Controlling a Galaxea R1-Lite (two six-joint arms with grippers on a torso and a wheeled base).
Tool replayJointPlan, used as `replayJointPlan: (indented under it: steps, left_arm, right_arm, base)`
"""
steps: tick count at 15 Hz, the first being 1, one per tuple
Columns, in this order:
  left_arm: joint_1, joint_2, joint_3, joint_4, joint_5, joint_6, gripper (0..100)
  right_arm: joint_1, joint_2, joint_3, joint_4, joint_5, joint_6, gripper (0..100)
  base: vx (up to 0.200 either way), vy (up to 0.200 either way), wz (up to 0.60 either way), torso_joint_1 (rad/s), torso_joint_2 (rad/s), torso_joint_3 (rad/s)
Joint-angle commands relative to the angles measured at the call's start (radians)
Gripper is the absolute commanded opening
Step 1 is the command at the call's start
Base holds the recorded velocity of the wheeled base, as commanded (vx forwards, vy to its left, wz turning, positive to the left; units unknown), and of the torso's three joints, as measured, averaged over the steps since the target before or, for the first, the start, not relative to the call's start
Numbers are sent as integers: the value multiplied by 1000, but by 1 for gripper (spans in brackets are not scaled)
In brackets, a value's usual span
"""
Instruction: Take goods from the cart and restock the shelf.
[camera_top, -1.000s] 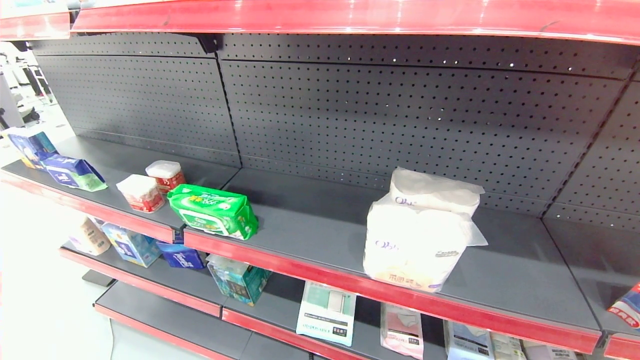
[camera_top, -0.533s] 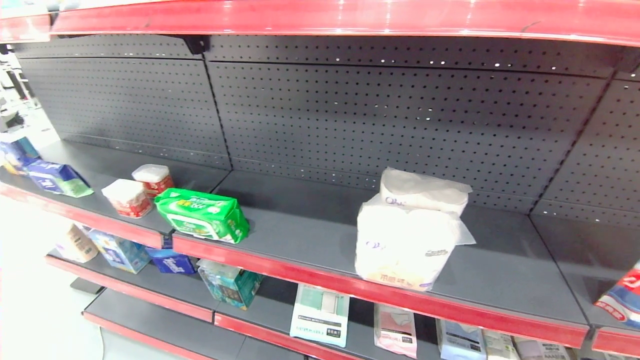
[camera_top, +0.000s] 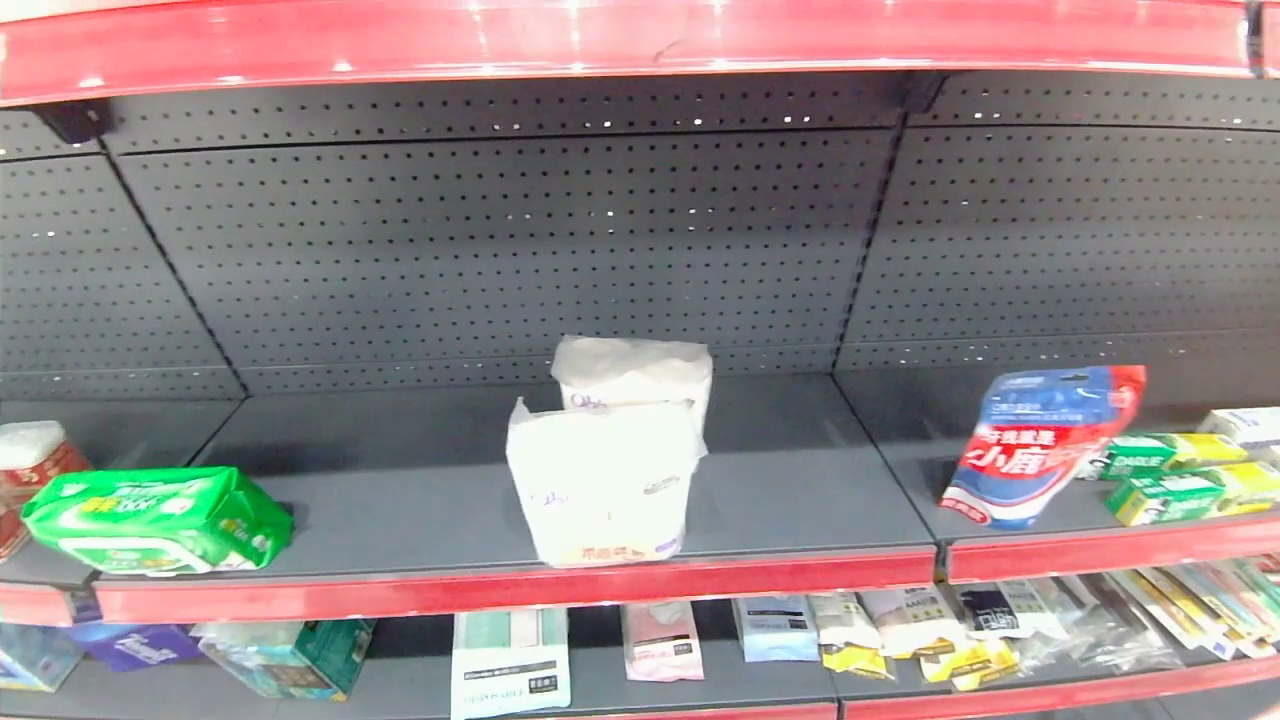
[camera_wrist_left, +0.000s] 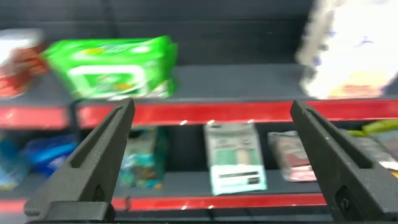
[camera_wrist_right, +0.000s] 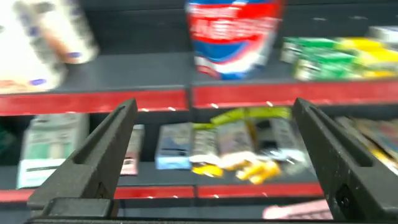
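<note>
The shelf (camera_top: 420, 500) was dark grey, and its front strip (camera_top: 500, 590) was glossy red. The back panel (camera_top: 500, 250) was dark grey too, with a regular pattern of small holes in straight rows. The soft pack (camera_top: 150, 520) was bright green with a white label. The tall pack (camera_top: 600, 490) was white, with a pale yellow band low on its face. The pouch (camera_top: 1040, 445) was red, blue and white. The boxes (camera_top: 1170, 470) were green and yellow. The tub (camera_top: 30, 455) was red with a white top. The hanging bag (camera_top: 510, 660) was white and pale green, the small pack (camera_top: 662, 640) pink, the carton (camera_top: 290, 655) teal. The left hand (camera_wrist_left: 212, 109) and the right hand (camera_wrist_right: 216, 106) were black
</note>
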Motion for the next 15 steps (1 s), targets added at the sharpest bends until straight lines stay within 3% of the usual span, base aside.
replayJointPlan:
  steps: [1,5,8,9,10,11,12,14,15]
  left_arm:
    - [0,0,-1,0,0,0,100]
    - [-1,6,-1,0,-4,-3,100]
    - [-3,21,-4,0,-14,35,100]
    - [0,29,-21,0,-7,34,100]
    - [-1,233,-230,5,42,-46,100]
    - [-1,369,-334,0,62,-166,100]
    - [5,512,-409,0,82,-196,100]
    - [54,708,-439,-15,197,-161,100]
    - [77,814,-452,-53,220,-152,100]
  right_arm:
    - [1,0,0,-1,0,0,100]
    - [-1,0,0,-1,0,-3,100]
    - [-1,0,0,-1,0,-3,100]
    - [1,0,0,-1,0,-3,100]
    - [1,0,0,-1,0,-3,100]
    - [1,2,0,-1,0,-3,100]
    - [-1,2,0,-1,0,-3,100]
    - [1,0,0,-1,0,-3,100]
    - [1,2,0,-1,0,-3,100]
  base:
    - [0,0,0,0,0,0]
    - [0,0,0,0,0,0]
    - [0,0,0,0,0,0]
    - [0,0,0,0,0,0]
    - [0,0,0,0,0,0]
    - [0,0,0,0,0,0]
    - [0,0,0,0,0,0]
    - [0,0,0,0,0,0]
    - [0,0,0,0,0,0]
